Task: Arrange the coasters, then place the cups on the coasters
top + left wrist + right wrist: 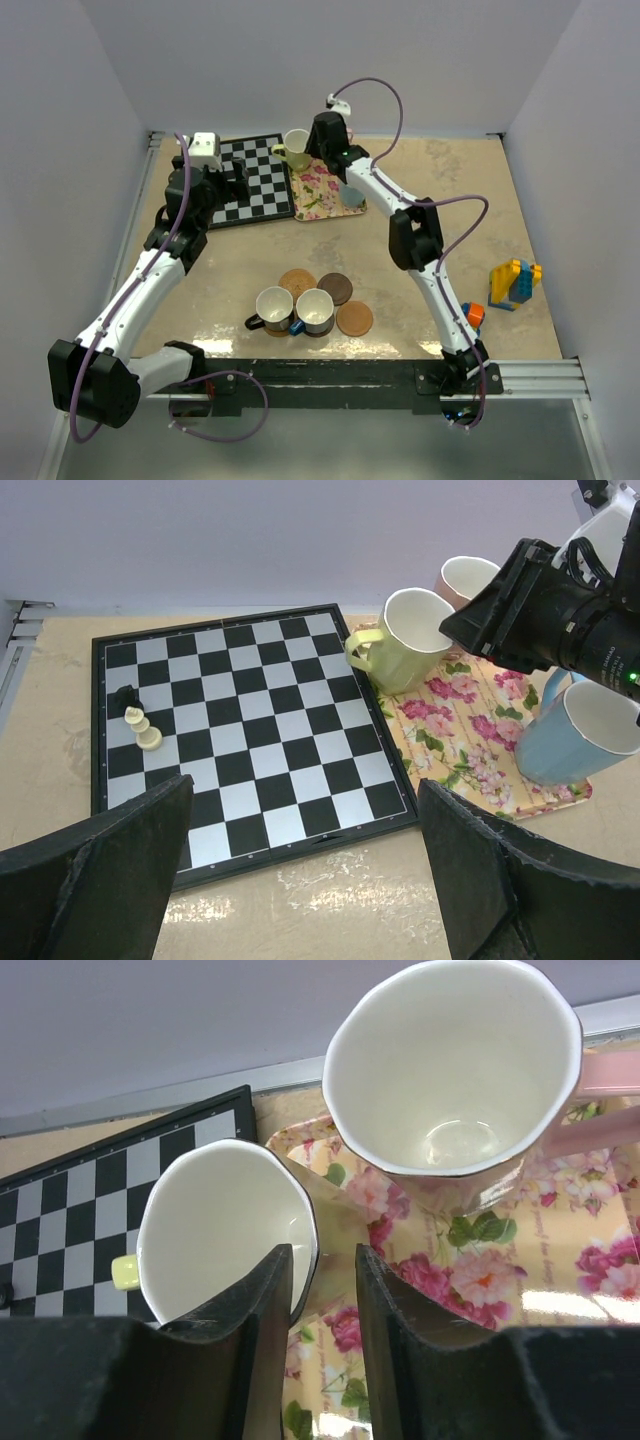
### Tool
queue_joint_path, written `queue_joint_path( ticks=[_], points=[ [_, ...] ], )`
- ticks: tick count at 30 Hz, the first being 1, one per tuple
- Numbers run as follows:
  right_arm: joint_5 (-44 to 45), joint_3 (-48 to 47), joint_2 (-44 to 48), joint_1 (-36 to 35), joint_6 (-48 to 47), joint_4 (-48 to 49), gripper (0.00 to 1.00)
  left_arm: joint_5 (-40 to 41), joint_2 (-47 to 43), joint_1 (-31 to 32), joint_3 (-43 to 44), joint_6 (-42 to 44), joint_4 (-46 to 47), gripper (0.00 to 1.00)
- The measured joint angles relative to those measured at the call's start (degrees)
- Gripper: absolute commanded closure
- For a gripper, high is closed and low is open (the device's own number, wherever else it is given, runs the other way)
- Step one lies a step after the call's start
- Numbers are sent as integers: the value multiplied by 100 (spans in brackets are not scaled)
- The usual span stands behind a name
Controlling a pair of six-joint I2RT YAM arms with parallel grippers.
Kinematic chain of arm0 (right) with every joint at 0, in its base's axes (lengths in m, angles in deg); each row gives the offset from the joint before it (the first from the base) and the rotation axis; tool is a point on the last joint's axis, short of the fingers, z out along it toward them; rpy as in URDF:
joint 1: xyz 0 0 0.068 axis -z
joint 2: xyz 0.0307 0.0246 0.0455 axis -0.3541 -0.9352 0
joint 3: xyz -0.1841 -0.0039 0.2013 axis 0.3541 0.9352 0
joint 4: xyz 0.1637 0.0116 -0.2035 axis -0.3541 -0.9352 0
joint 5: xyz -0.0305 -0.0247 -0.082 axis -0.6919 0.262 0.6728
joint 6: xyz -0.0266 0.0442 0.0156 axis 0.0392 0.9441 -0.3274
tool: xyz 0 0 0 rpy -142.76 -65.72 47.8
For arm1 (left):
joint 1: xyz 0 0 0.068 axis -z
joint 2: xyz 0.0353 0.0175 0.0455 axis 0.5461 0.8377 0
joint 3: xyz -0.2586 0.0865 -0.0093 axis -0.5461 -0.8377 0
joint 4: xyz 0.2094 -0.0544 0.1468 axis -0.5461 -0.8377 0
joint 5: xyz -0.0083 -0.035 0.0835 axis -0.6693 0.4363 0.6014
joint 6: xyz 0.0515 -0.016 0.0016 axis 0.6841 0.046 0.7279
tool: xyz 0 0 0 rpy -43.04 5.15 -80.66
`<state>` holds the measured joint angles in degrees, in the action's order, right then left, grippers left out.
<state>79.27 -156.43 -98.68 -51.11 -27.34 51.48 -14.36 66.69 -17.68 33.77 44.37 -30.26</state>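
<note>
Right wrist view, left of centre: yellow-green cup [220,1230] on the floral tray [600,1260], rim straddled by the right gripper [322,1260], fingers narrowed, one inside, one outside; cannot tell whether pinched yet. Alongside, pink cup [450,1060] and light blue cup [580,735]. Lower centre of the top view: black cup [274,307] and dark blue cup [315,310] beside three bare coasters [354,319]. Probably two placed, three left. Left gripper [305,785] spread wide, empty, above the chessboard [250,710].

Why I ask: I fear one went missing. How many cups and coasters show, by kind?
Cups: 5 (black cup, dark blue cup, yellow-green cup, light blue cup, pink cup)
Coasters in sight: 3 (far orange coaster, near orange coaster, dark brown coaster)
Total: 8
Any coaster under a cup is hidden.
</note>
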Motion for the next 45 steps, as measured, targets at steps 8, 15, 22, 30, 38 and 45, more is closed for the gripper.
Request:
queue_joint_path(
  ticks=[8, 15, 22, 30, 38, 45],
  points=[
    [2, 341, 166, 2, -9, -46, 78, 0, 0, 0, 0, 0, 0, 2],
    [-13, 518, 166, 7, -101, -48, 100, 2, 0, 0, 0, 0, 0, 2],
    [-219, 765, 260, 46, -111, 208, 100, 4, 0, 0, 0, 0, -2, 2],
    [-739, 1043, 765, 37, -295, 157, 100, 28, 35, 0, 0, 2, -11, 2],
    [-1067, 1471, 2295, 11, -699, 85, 100, 114, 101, 0, 2, 9, -31, 2],
    [-1040, 2675, 4140, 7, -1147, 15, 100, 127, 111, 0, 0, 11, -52, 2]
  ],
)
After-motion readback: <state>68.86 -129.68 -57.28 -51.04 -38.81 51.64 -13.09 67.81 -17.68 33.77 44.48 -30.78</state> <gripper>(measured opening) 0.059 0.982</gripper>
